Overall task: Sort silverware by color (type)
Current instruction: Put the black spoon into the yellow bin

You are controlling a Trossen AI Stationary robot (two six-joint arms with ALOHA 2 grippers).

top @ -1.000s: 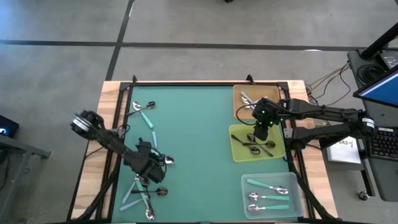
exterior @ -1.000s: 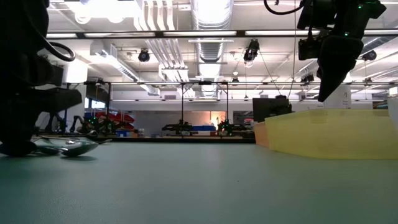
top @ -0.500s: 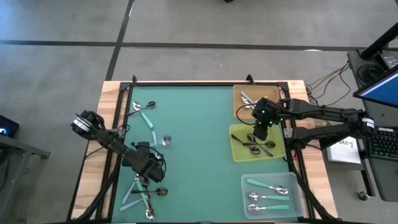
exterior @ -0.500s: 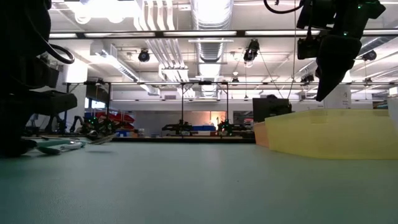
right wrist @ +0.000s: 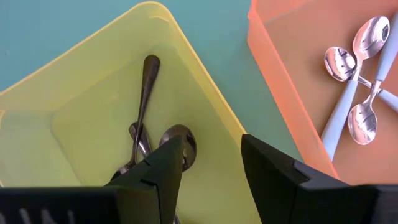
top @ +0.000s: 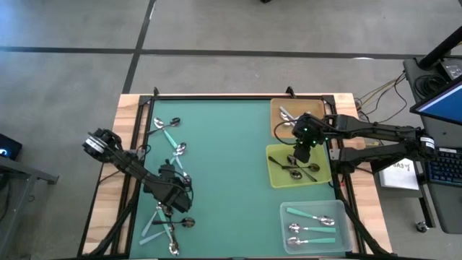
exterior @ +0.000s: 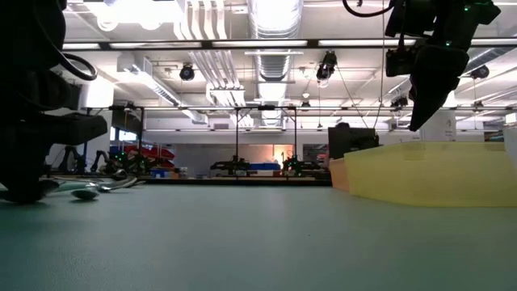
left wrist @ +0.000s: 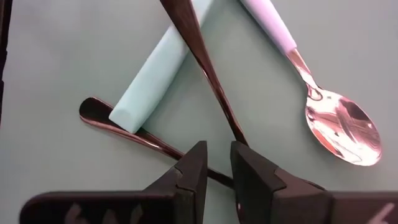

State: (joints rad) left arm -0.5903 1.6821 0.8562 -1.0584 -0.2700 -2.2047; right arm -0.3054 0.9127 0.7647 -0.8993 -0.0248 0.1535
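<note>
- On the left front part of the green desk (top: 224, 159): left pincer (top: 173, 189), low over a heap of loose spoons (top: 166, 224).
- Seen close from the left wrist: left pincer (left wrist: 217, 152) with its two dark fingers just a little apart, nothing between them, so let go and not gripping.
- Just past those fingers: two dark spoons (left wrist: 205, 62) crossed on the desk, one dark handle running under the fingertips.
- Over one dark handle and under the other: a loose mint handle (left wrist: 158, 68).
- Beside them: a shiny spoon with a pale handle (left wrist: 311, 87), bowl up.
- Farther back on the left of the desk: three more mint-handled spoons (top: 173, 141), apart from the heap.
- Over the yellow tray (top: 278, 177) on the right: right pincer (top: 302, 155), up off the tray floor.
- From the right wrist: right pincer (right wrist: 211, 146) partly open, holding nothing.
- Down inside the yellow tray (right wrist: 93, 56): dark spoons (right wrist: 146, 87) only.
- Right next to it, with a small gap between: an orange tray (right wrist: 273, 62) with shiny pale-handled spoons (right wrist: 348, 93).
- At the front right: a clear tray (top: 285, 213) with mint-handled and silver spoons (top: 310, 224).
- On a white paper (top: 395, 173) off the desk's right side: some writing, too small to read.
</note>
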